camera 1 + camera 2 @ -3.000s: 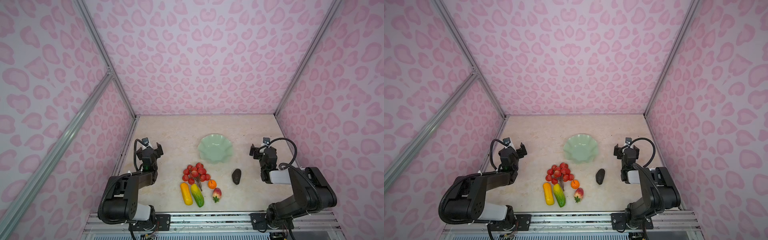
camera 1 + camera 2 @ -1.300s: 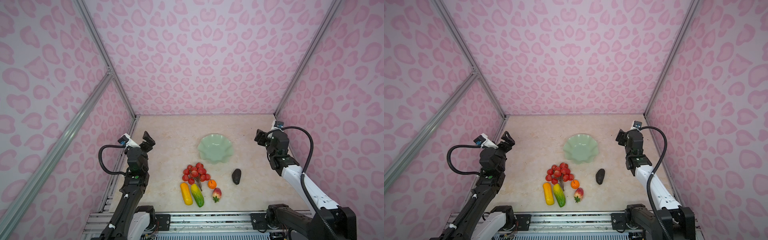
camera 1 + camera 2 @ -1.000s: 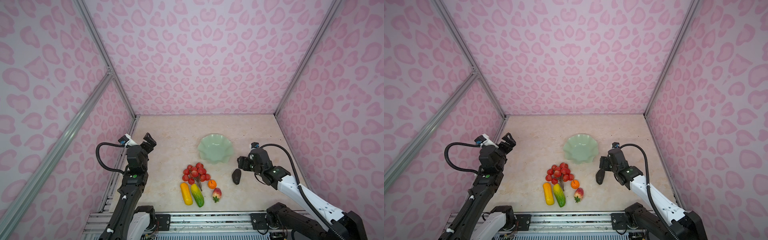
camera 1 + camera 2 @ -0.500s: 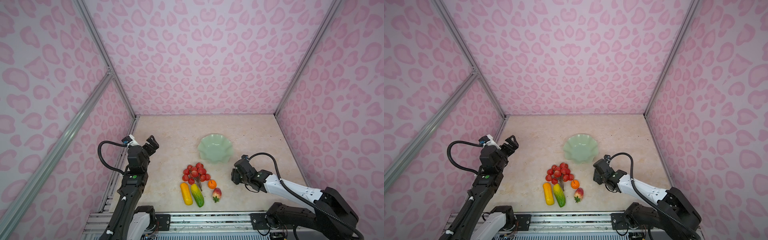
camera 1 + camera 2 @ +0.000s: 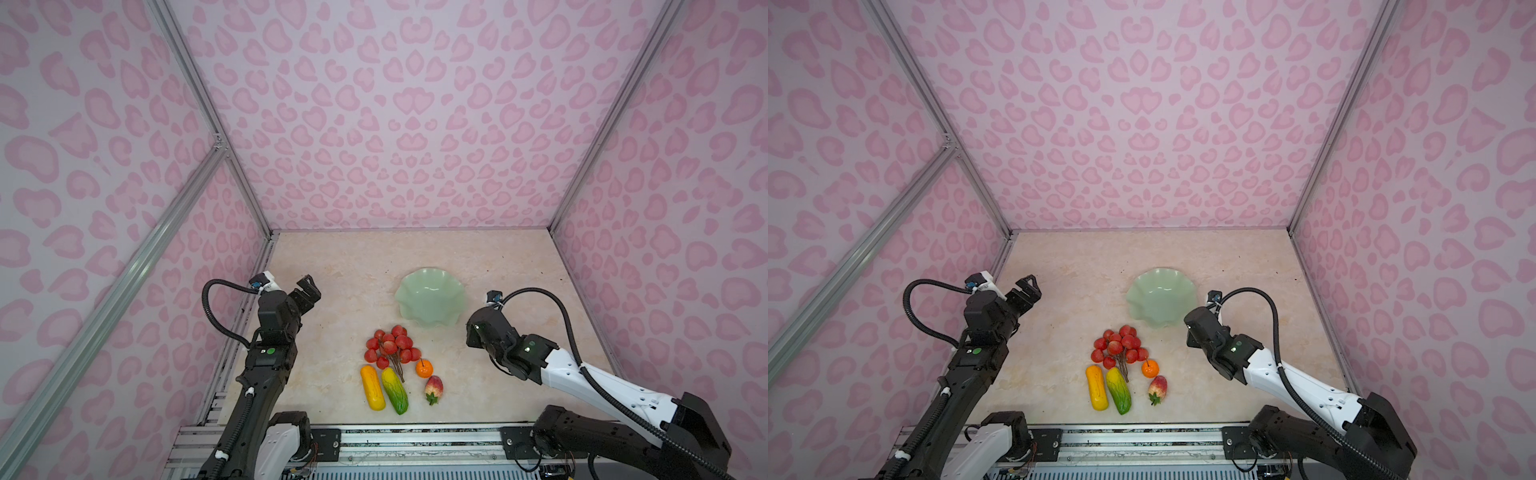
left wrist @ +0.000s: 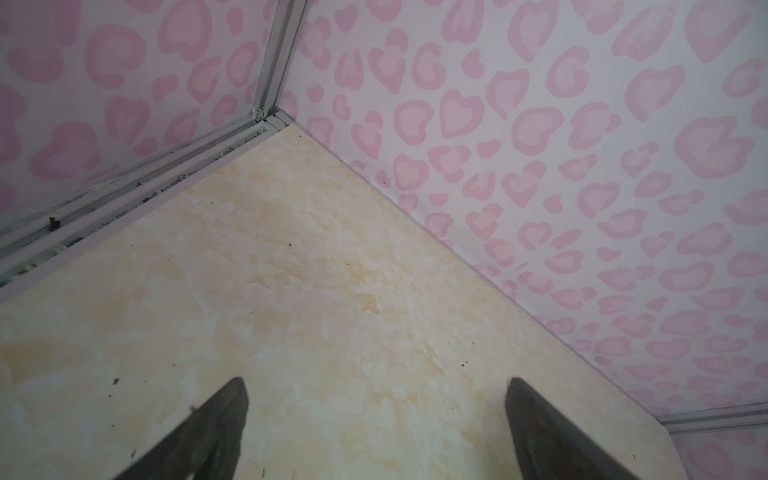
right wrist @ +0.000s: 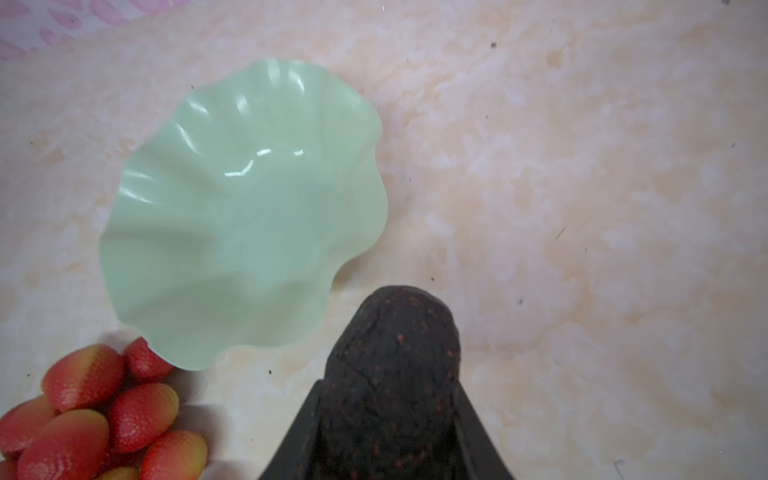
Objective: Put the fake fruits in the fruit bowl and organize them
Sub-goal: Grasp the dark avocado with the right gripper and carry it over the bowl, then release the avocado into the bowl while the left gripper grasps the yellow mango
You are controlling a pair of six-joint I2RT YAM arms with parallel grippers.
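1. Since the earlier frames, the right gripper (image 7: 388,388) has swung in from the right wall and dropped onto the dark avocado (image 7: 395,353). Its jaws have gone from wide to narrow. The other fruits and the bowl are unmoved.
2. Nearest row on the tabletop (image 5: 332,332): yellow-orange oblong (image 5: 372,387) touching yellow-green bumpy oblong (image 5: 395,390), with the strawberry (image 5: 433,386) near them to the right.
3. Next back: the small orange (image 5: 424,368) is just beside the red berry cluster (image 5: 390,345). All five are still outside the bowl.
4. Right gripper: the wrist view shows its jaws pressed on both sides of the avocado, gripping it. Both top views hide the avocado under the wrist. It is already lifted off the table.
5. The fruit bowl (image 5: 430,301) is empty, just beyond the cluster and close to the held avocado.
6. Left gripper (image 5: 309,291) is spread wide and holds nothing. It sits up by the left wall and faces the far corner of bare table.
7. Step, as I judge it: picking the first fruit, so the task has barely begun.
8. The next move calls for a lift clear of the wavy rim, a short carry over the bowl centre, and a low release so the avocado doesn't roll out.
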